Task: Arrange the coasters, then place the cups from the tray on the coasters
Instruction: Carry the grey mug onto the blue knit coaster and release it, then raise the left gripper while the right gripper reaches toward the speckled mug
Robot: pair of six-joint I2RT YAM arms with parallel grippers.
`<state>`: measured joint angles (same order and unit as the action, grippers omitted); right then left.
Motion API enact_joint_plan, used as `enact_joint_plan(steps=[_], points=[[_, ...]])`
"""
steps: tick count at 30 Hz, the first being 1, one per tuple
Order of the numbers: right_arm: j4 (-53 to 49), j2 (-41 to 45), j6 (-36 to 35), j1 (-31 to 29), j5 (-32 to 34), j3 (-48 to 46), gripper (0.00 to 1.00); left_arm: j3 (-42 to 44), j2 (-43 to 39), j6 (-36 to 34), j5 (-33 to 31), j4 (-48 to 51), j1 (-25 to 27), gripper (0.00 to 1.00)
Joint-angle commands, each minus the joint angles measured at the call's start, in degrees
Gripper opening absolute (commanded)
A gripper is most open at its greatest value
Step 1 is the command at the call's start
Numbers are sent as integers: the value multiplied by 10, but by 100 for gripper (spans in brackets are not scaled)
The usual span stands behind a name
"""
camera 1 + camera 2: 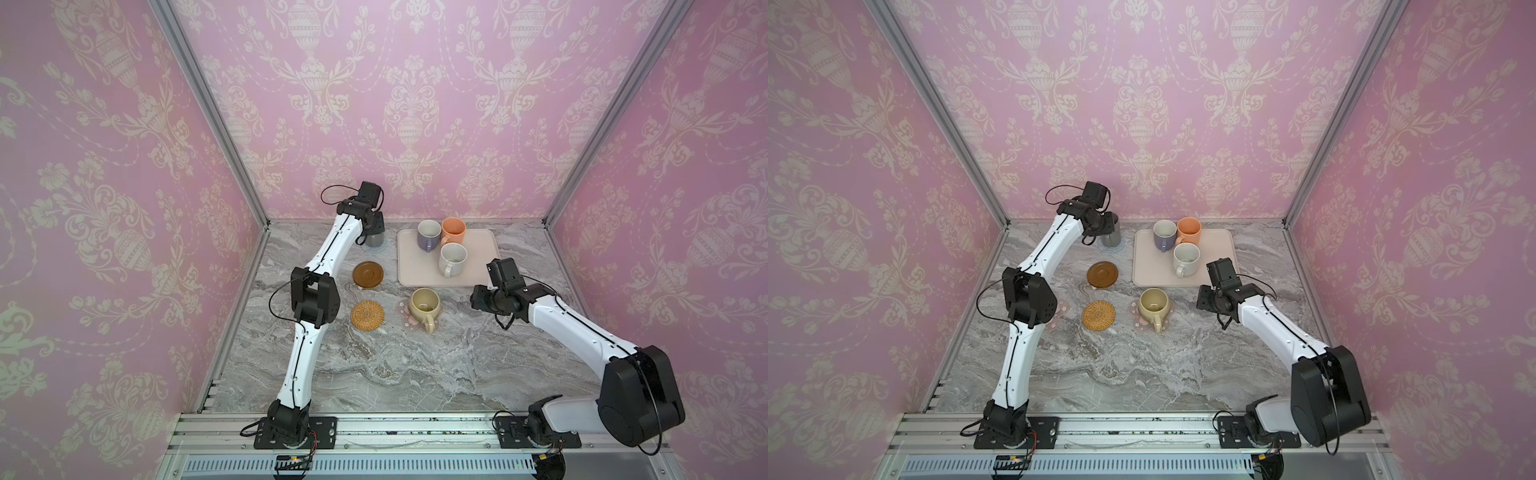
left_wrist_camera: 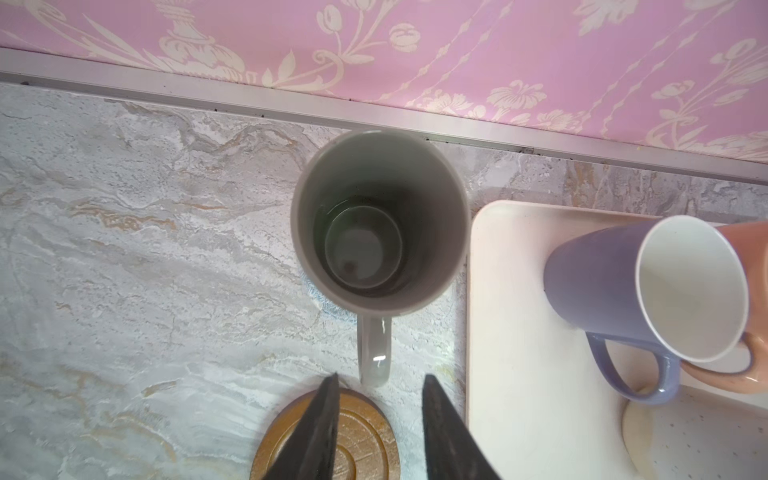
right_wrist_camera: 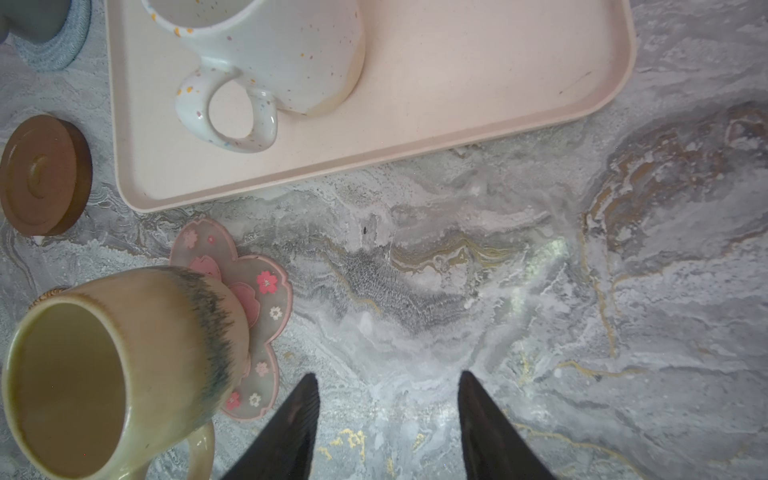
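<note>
Left wrist — grey mug nearly hides blue coaster.

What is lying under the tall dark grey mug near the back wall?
A light-blue woven coaster: only part of its rim shows at the base of the dark grey mug. Its middle is covered by the mug.
</note>
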<state>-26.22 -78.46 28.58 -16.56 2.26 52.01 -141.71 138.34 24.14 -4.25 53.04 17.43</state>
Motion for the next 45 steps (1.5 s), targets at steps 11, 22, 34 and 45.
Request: enact_joint_plan(steps=[11, 22, 34, 45], points=[[-2, 12, 14, -7, -5, 13, 55, 357, -255, -20, -1, -147, 1, 39], [4, -52, 13, -46, 6, 68, 54, 518, -377, -49, 28, -156, 0, 39], [0, -148, 4, -76, 32, 163, 53, 592, -422, -38, 42, -174, 0, 39], [3, -239, 6, -78, 54, 248, 51, 596, -432, -61, 23, -155, -6, 39]])
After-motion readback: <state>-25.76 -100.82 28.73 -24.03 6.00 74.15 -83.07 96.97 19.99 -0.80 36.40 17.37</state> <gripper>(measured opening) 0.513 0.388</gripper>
